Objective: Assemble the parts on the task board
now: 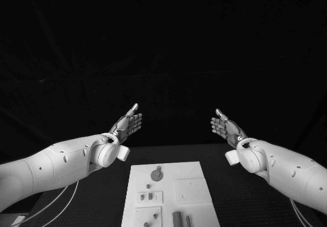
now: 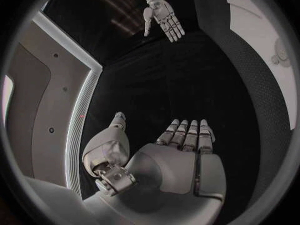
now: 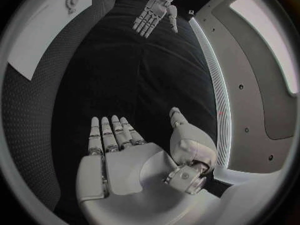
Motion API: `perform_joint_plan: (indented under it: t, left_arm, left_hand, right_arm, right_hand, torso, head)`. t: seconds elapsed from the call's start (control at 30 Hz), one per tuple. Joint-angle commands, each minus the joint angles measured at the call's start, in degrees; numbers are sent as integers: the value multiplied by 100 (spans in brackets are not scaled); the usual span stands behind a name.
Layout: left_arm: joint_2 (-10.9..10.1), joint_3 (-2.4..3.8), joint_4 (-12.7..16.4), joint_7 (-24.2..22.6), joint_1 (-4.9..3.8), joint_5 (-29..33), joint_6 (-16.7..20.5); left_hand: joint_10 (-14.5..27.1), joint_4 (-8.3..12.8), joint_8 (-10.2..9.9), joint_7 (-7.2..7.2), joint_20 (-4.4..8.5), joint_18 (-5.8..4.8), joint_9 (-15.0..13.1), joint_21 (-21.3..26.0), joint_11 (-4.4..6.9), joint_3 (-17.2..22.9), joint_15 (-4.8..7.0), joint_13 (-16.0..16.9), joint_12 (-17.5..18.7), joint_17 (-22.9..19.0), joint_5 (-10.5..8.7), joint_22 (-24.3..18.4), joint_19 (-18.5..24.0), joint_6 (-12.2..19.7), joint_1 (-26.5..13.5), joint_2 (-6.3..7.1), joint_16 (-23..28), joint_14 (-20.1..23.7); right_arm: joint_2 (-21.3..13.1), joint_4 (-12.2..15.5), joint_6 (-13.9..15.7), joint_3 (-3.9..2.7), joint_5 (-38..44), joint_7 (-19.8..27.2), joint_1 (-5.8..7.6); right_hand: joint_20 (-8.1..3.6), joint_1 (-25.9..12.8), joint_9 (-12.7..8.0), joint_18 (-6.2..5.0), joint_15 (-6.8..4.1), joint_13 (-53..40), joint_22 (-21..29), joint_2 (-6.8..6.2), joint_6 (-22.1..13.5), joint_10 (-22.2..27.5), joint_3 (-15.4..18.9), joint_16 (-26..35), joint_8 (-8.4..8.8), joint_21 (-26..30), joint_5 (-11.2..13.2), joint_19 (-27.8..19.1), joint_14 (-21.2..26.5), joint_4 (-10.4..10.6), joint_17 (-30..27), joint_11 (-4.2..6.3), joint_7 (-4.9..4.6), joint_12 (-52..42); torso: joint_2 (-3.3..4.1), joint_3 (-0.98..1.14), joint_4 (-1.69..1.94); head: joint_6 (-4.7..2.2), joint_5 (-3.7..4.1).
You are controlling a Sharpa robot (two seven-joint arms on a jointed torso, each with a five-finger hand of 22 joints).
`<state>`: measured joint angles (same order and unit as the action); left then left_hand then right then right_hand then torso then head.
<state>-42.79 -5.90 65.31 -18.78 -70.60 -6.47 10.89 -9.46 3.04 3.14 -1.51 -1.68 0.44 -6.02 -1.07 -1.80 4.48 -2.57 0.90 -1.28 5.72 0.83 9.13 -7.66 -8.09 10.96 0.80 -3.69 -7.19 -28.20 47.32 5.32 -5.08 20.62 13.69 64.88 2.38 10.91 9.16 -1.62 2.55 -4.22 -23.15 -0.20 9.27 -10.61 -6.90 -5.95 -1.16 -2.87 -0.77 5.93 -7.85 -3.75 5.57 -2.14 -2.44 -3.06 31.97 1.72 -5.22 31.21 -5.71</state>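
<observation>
Left silver hand (image 1: 128,124) and right silver hand (image 1: 225,126) were raised above the black surface (image 1: 238,198), palms facing each other, fingers extended and apart, holding nothing. The white rectangular task board (image 1: 191,189) lay between the arms, small grey parts (image 1: 157,175) resting on it.

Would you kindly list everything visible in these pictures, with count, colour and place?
table: one, black, under the board.
task board: one, white, middle of the table, between the arms.
round part: one, grey, on the board's far left area.
small parts: a few, grey, in a square section on the board's left.
upright pegs: two, grey, at the board's near edge.
left hand: one, silver, raised above the table, fingers apart, holding nothing.
right hand: one, silver, raised likewise, holding nothing.
</observation>
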Motion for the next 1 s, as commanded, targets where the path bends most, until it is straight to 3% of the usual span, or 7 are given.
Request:
perform_joint_plan:
  t: [0.03,0.23,0.33,0.5,0.67,0.83,1.0]
  left_arm:
    - [-18,63,317,-253,125,135,654]
    - [-88,277,1187,-597,497,343,1735]
    - [-116,363,1542,-737,649,427,2176]
    - [-162,505,2119,-965,896,565,2894]
    - [-185,575,2404,-1078,1018,633,3248]
    - [-190,590,2464,-1102,1044,647,3323]
    - [-190,590,2464,-1102,1044,647,3323]
  left_hand:
    - [946,-304,-314,151,168,-44,602,107,180,-448,257,-90,128,-572,-83,-913,766,809,-1096,-80,369,719]
    - [946,-304,-314,151,168,-44,602,107,180,-448,257,-90,128,-572,-83,-913,766,809,-1096,-80,369,719]
    - [946,-304,-314,151,168,-44,602,107,180,-448,257,-90,128,-572,-83,-913,766,809,-1096,-80,369,719]
    - [946,-304,-314,151,168,-44,602,107,180,-448,257,-90,128,-572,-83,-913,766,809,-1096,-80,369,719]
    - [946,-304,-314,151,168,-44,602,107,180,-448,257,-90,128,-572,-83,-913,766,809,-1096,-80,369,719]
    - [946,-304,-314,151,168,-44,602,107,180,-448,257,-90,128,-572,-83,-913,766,809,-1096,-80,369,719]
    - [946,-304,-314,151,168,-44,602,107,180,-448,257,-90,128,-572,-83,-913,766,809,-1096,-80,369,719]
  right_arm:
    - [-131,389,543,38,-288,267,-41]
    - [-555,1471,1474,169,-783,642,-161]
    - [-734,1929,1869,225,-993,801,-212]
    - [-1123,2921,2723,345,-1448,1145,-323]
    - [-1412,3658,3358,435,-1785,1400,-405]
    - [-1597,4130,3765,492,-2001,1564,-457]
    - [-1649,4263,3879,508,-2062,1610,-472]
  right_hand:
    - [-238,-1091,-916,162,-255,422,2315,20,-927,1061,690,595,116,287,77,-593,785,375,-557,214,244,306]
    - [-238,-1091,-916,162,-255,422,2315,20,-927,1061,690,595,116,287,77,-593,785,375,-557,214,244,306]
    - [-238,-1091,-916,162,-255,422,2315,20,-927,1061,690,595,116,287,77,-593,785,375,-557,214,244,306]
    - [-238,-1091,-916,162,-255,422,2315,20,-927,1061,690,595,116,287,77,-593,785,375,-557,214,244,306]
    - [-238,-1091,-916,162,-255,422,2315,20,-927,1061,690,595,116,287,77,-593,785,375,-557,214,244,306]
    - [-238,-1091,-916,162,-255,422,2315,20,-927,1061,690,595,116,287,77,-593,785,375,-557,214,244,306]
    - [-238,-1091,-916,162,-255,422,2315,20,-927,1061,690,595,116,287,77,-593,785,375,-557,214,244,306]
  torso:
    - [-37,-82,246]
    - [-72,-158,480]
    - [-78,-170,516]
    - [-79,-172,522]
    - [-79,-172,522]
    - [-79,-172,522]
    - [-79,-172,522]
  head:
    - [139,249]
    - [289,522]
    - [312,564]
    - [317,571]
    - [317,571]
    - [317,571]
    - [317,571]
